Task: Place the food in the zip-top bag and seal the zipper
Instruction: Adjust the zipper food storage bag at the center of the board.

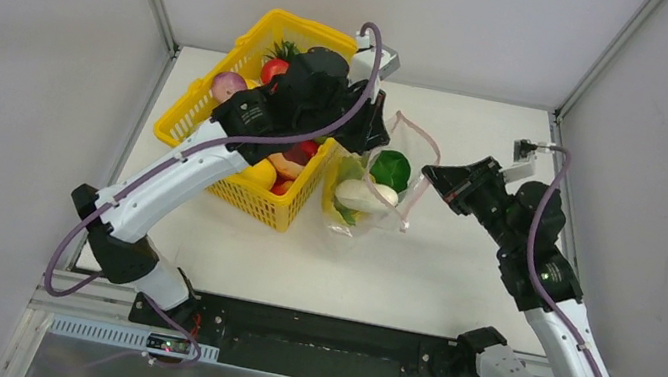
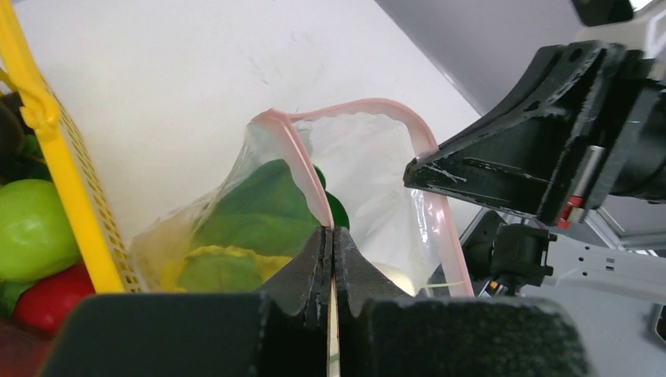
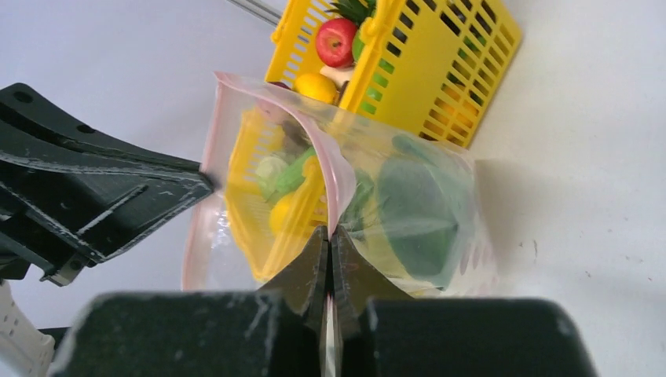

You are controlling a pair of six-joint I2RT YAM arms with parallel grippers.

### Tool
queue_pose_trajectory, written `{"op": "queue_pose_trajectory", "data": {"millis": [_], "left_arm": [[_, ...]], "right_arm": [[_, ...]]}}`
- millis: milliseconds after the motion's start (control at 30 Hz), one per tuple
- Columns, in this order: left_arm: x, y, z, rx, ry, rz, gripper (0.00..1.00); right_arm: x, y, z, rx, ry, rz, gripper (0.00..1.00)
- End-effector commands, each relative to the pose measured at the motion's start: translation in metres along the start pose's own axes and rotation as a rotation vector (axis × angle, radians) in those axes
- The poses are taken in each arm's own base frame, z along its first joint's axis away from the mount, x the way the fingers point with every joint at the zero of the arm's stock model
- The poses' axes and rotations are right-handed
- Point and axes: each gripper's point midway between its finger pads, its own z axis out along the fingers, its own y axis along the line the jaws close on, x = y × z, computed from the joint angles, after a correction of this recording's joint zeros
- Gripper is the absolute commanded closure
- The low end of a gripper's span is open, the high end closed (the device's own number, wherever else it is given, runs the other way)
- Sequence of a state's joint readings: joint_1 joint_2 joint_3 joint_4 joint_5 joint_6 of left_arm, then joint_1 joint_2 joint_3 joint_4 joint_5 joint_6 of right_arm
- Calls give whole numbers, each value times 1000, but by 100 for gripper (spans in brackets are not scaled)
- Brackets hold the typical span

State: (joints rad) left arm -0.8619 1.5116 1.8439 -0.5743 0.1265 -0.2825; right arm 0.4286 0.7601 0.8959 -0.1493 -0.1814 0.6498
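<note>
The clear crinkly plastic zip-top bag (image 1: 376,183) hangs above the white table (image 1: 439,266), just beside the yellow mesh basket (image 1: 252,198). Left tool (image 2: 330,232) and right tool (image 3: 328,232) each pinch its thin pink zipper strip (image 2: 424,133). The film looks light, soft and slippery; the strip should give a firmer hold.

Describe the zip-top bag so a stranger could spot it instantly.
Find the yellow mesh basket on the white table; just right of it hangs the zip-top bag. It alone is see-through, with a pink zipper rim, green and white food inside, and the left claw and right claw each pinching that rim.
</note>
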Motion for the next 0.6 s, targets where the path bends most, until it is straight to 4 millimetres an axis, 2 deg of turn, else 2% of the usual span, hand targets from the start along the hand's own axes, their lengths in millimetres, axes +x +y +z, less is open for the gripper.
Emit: {"op": "queue_pose_trajectory", "data": {"millis": [0, 100, 233, 267, 400, 467, 533, 567], "left_arm": [[25, 10, 28, -9, 100, -62, 100], [21, 4, 21, 22, 59, -78, 100], [12, 14, 5, -39, 9, -61, 100], [6, 13, -1, -39, -12, -56, 100], [-26, 13, -23, -57, -125, -18, 100], [-38, 13, -27, -63, -150, -11, 100], [-34, 17, -21, -77, -132, -12, 100], [-25, 21, -15, -94, -104, -15, 100]], "right_arm": [[-9, 2, 8, 37, 4, -14, 100], [-10, 13, 7, -10, 15, -56, 100], [-4, 35, 0, -50, 154, -189, 100], [-5, 36, -1, -37, 174, -214, 100], [-30, 57, -13, -77, 60, -278, 100], [-31, 63, -12, -97, 82, -311, 100], [-20, 48, -3, -41, 160, -320, 100], [-12, 29, 4, 21, 198, -315, 100]]}}
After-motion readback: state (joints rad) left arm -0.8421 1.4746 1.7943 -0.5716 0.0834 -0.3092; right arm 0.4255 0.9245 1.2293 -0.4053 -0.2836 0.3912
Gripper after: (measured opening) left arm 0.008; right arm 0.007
